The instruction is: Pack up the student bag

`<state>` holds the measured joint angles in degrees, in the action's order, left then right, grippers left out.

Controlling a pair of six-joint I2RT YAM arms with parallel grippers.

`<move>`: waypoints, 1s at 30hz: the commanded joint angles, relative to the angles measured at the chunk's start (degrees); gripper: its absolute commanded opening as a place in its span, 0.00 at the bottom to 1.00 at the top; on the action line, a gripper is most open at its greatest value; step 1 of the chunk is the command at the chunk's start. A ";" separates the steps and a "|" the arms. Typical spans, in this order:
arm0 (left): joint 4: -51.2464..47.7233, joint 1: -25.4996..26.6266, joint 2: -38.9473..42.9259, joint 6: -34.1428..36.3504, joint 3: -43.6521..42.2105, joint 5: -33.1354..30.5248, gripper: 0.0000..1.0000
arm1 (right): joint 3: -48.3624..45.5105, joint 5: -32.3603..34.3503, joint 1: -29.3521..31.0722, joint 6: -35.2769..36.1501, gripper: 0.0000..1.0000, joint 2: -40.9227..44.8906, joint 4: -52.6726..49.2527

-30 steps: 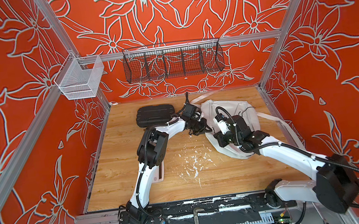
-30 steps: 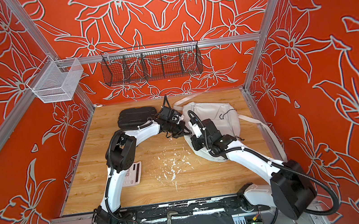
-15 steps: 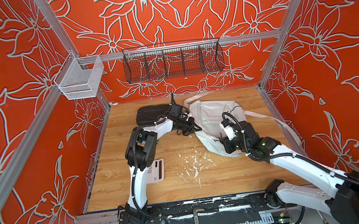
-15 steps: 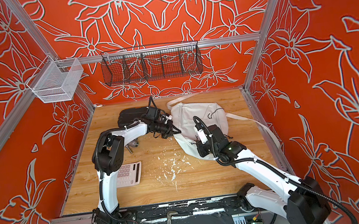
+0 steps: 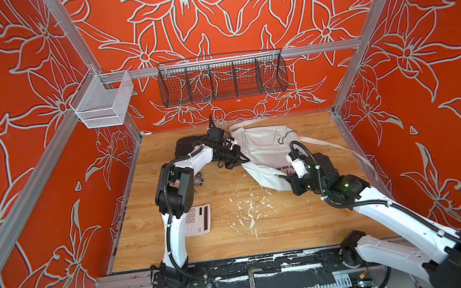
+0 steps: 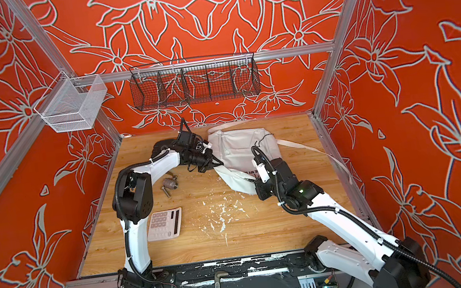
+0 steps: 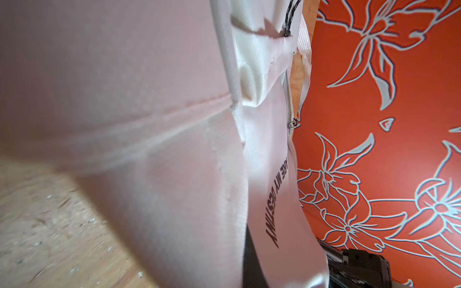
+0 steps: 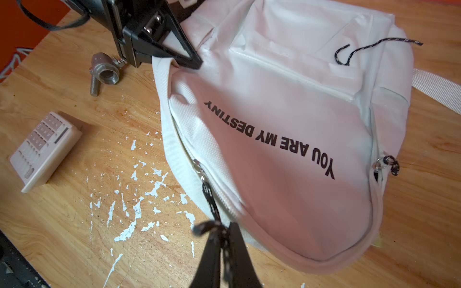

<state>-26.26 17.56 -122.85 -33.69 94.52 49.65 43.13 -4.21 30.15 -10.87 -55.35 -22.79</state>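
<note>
The student bag [image 5: 263, 149] [image 6: 236, 150], white with black print, lies on the wooden table at the back. My left gripper [image 5: 243, 161] [image 6: 218, 164] is shut on the bag's left edge by a white webbing loop; the right wrist view shows its black tips [image 8: 193, 62] pinching there. In the left wrist view the bag's fabric [image 7: 149, 124] fills much of the frame and hides the jaws. My right gripper [image 5: 284, 177] [image 8: 224, 237] is at the bag's near corner. It is shut on the black cord zipper pull [image 8: 209, 199] of a side zipper.
A black hard case [image 5: 188, 145] lies behind the left arm. A calculator [image 5: 198, 220] [image 8: 45, 149], a metal fitting [image 6: 169, 184] [image 8: 107, 72] and a bolt [image 8: 93, 86] lie front left of the bag. White flecks [image 5: 247, 209] dot the table. Wire baskets [image 5: 222, 77] hang on the back wall.
The right arm has drawn back toward the front right, keeping the zipper cord. The left gripper shifted left with the bag's edge. The bag now lies farther to the left.
</note>
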 commanded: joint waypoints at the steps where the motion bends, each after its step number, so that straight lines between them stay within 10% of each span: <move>1: 0.57 -4.05 1.43 3.04 0.36 -1.99 0.05 | 1.69 -0.91 -0.76 -1.06 0.00 1.23 -3.80; 5: 1.72 1.17 4.12 5.01 0.17 -3.48 0.50 | 7.34 -7.28 0.26 -2.99 0.00 -5.19 -0.18; 10: 12.86 3.61 14.46 -0.25 -11.03 -9.28 0.74 | 13.77 -6.68 1.79 -4.80 0.00 -10.59 -0.78; 30: 14.49 13.85 36.95 -13.79 -34.83 -23.98 0.58 | 15.04 -5.64 7.06 -9.82 0.00 -18.49 6.46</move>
<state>-14.79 31.27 -85.80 -42.92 62.57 27.33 55.77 -9.54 36.40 -19.03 -73.58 -19.70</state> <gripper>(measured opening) 0.584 0.078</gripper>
